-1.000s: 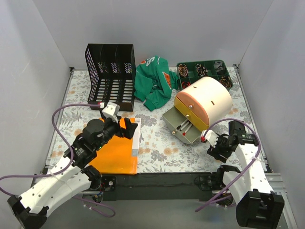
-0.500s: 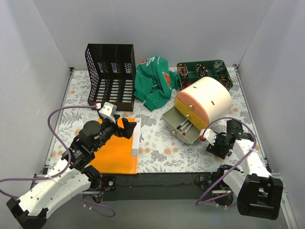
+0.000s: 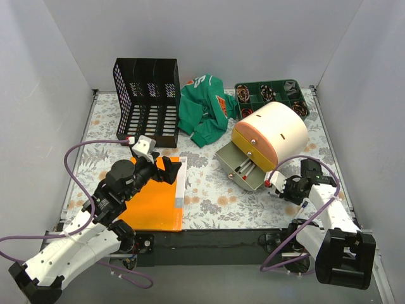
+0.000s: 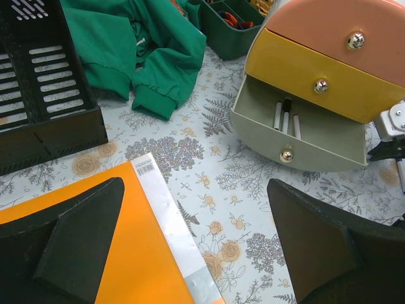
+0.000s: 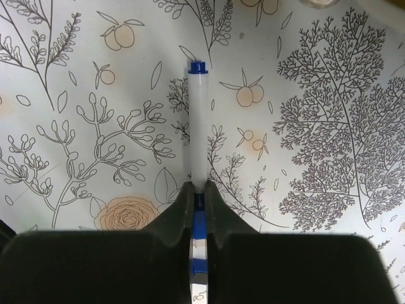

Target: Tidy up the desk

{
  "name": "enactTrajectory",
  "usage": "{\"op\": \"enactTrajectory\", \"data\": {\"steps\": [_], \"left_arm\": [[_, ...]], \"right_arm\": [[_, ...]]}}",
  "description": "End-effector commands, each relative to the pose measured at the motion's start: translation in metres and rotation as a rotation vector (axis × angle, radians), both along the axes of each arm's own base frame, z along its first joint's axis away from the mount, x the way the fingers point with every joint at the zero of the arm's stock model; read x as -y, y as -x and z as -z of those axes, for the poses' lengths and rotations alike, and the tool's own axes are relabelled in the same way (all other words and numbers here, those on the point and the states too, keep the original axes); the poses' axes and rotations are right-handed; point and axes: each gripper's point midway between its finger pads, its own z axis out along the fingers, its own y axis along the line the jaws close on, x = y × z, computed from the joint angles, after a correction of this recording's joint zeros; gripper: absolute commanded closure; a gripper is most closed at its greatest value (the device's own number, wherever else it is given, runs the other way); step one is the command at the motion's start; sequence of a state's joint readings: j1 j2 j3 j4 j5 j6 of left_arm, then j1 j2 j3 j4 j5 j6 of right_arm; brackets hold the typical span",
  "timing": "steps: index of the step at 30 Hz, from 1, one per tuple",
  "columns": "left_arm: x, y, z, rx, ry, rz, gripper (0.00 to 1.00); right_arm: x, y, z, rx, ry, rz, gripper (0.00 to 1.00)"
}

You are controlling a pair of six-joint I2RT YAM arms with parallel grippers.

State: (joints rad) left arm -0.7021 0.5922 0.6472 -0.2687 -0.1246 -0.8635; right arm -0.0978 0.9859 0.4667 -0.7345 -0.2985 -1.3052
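- Gripping pen (image 5: 197, 126): right tool (image 5: 197, 190) pinched on its barrel, low over the counter (image 3: 209, 190) beneath, near right front corner.
- Left tool (image 4: 196, 244) wide open, empty, above orange folder (image 3: 155, 196).
- Next, likely: lift pen into open drawer (image 4: 297, 136).

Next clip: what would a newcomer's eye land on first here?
First, the rounded peach-and-yellow drawer unit at the centre right of the desk, its bottom drawer pulled open with pens inside. Next, the bright orange folder at the near left, below the open left hand, and the crumpled green garment at the back. Beside the drawer, the right hand pinches a white pen.
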Motion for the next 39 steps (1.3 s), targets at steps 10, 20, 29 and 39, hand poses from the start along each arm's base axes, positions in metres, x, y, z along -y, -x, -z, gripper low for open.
{"op": "enactTrajectory", "data": {"steps": [10, 20, 29, 39], "left_arm": [[-0.003, -0.005, 0.003, 0.008, -0.017, -0.013, 0.02], [-0.002, -0.007, 0.006, 0.002, -0.027, -0.014, 0.02], [-0.004, -0.009, 0.010, -0.004, -0.038, -0.025, 0.02], [-0.006, -0.013, 0.012, -0.008, -0.047, -0.038, 0.02]], "right_arm": [[-0.031, 0.023, -0.043, -0.013, -0.115, -0.180, 0.99], [-0.065, 0.036, -0.079, -0.011, -0.216, -0.320, 0.99], [-0.107, 0.021, -0.109, -0.025, -0.346, -0.258, 0.99], [-0.135, -0.011, -0.136, 0.037, -0.420, -0.107, 0.99]]}}
